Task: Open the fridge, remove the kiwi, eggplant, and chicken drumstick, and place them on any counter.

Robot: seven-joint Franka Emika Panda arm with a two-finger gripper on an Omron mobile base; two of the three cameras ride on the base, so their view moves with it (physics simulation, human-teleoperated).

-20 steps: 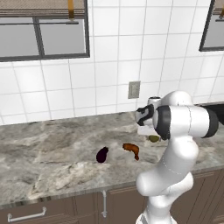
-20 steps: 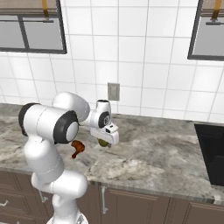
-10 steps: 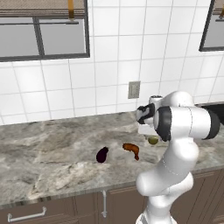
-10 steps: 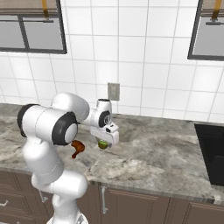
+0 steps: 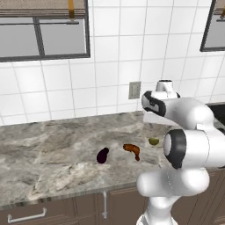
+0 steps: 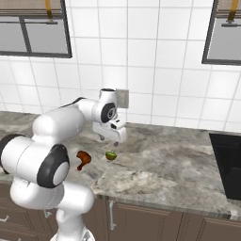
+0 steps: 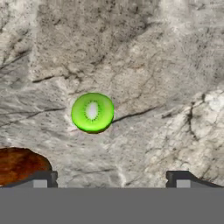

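Left base view, mid-frame: one glossy dark purple eggplant (image 5: 102,155), one reddish-brown chicken drumstick (image 5: 132,150), one small green kiwi (image 5: 153,141), spaced apart on grey-beige marbled stone counter (image 5: 48,151). Bare stone toward left edge. White two-finger gripper (image 6: 109,140) just above kiwi, spread wide, holding nothing.

Eggplant (image 5: 102,155), chicken drumstick (image 5: 132,150), kiwi (image 5: 153,141) line the counter (image 5: 48,149).

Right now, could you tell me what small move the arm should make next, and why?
Probably lift the hand straight up and clear. It is open above the kiwi, which lies free on the counter beside the chicken drumstick and eggplant, so nothing seems left to place.
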